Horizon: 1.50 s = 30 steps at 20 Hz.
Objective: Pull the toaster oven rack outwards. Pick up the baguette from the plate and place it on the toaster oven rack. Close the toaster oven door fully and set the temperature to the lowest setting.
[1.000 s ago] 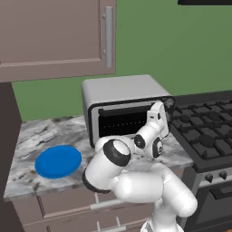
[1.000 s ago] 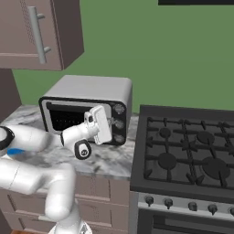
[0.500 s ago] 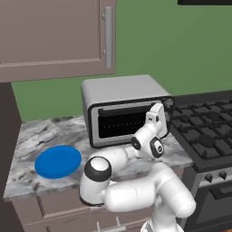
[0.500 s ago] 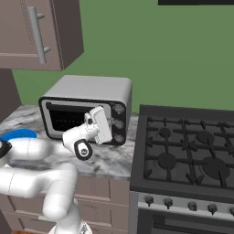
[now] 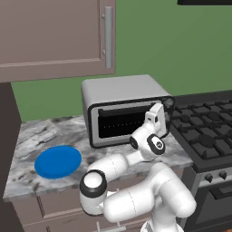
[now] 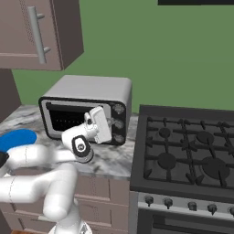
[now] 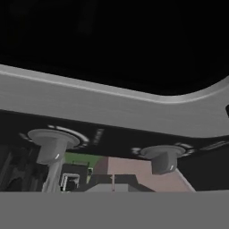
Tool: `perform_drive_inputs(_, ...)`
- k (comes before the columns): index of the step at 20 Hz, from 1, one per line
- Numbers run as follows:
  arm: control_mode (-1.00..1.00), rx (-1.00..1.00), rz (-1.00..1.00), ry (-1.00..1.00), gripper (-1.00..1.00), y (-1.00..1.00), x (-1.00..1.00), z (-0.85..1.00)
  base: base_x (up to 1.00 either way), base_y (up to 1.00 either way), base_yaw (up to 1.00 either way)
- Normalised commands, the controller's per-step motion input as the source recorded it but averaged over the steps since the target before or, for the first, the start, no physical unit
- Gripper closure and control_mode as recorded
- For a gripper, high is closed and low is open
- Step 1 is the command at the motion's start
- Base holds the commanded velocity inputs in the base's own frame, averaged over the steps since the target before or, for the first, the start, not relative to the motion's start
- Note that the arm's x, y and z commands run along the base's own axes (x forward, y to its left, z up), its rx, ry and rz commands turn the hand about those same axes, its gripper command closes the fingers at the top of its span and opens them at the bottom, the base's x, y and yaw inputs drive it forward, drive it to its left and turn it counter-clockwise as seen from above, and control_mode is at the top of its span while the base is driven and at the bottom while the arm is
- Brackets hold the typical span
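Toaster oven [image 5: 124, 108] sits on the counter [image 5: 31, 136], door [image 5: 122, 124] up and closed; rack and baguette can't be made out behind the dark glass. Blue plate [image 5: 58, 161] lies left of the oven, bare, cut off at the frame edge in the right base view [image 6: 16, 139]. Tool [image 5: 156, 118] is at the oven's right front by the knobs [image 6: 119, 123], fingers hidden against the panel, shut, nothing seen held. Hand view: two grey knobs [image 7: 53, 143] close up, panel markings blurred, no readable writing.
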Motion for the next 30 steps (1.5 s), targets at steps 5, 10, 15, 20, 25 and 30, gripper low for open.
perform_drive_inputs(5, -1.0, 0.0, 0.0, 0.0, 1.0, 0.0, 0.0, 0.0, 0.0, 0.0, 0.0)
perform_drive_inputs(10, -1.0, 0.0, 0.0, 0.0, 1.0, 0.0, 0.0, 0.0, 0.0, 0.0, 0.0)
perform_drive_inputs(15, -1.0, 0.0, 0.0, 0.0, 1.0, 0.0, 0.0, 0.0, 0.0, 0.0, 0.0)
perform_drive_inputs(20, -1.0, 0.0, 0.0, 0.0, -1.0, 0.0, 0.0, 0.0, 0.0, 0.0, 0.0)
perform_drive_inputs(25, -1.0, 0.0, -0.01, -0.02, -1.0, -0.05, -0.49, 0.12, 0.0, 0.0, 0.0)
perform_drive_inputs(30, -1.0, 0.27, -0.01, 0.01, -1.0, -0.22, -0.66, 0.35, 0.0, 0.0, 0.0)
